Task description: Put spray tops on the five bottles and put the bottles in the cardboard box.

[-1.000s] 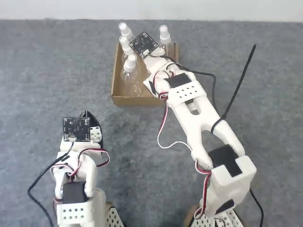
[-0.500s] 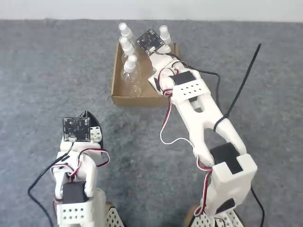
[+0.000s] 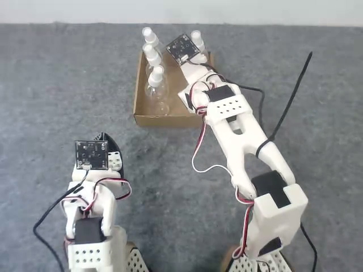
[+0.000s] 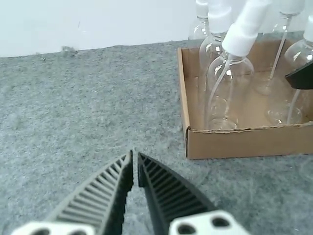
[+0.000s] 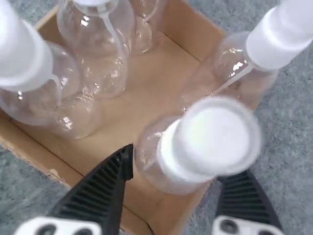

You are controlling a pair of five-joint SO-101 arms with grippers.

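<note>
Over the cardboard box [image 3: 161, 120], the right arm [image 3: 238, 130] has swung toward the box's far right side within the last second. The left gripper [image 4: 135, 159] has stayed short of the box's near wall, fingers together. The right wrist view shows the right gripper [image 5: 183, 166], fingers apart either side of a spray-topped bottle [image 5: 210, 134] standing inside the box. The high view shows a row of three bottles [image 3: 151, 54] along the box's left wall.

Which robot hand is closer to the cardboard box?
Right. The right gripper is over the cardboard box, at a bottle; the left gripper is apart from it, over the grey carpet.
</note>
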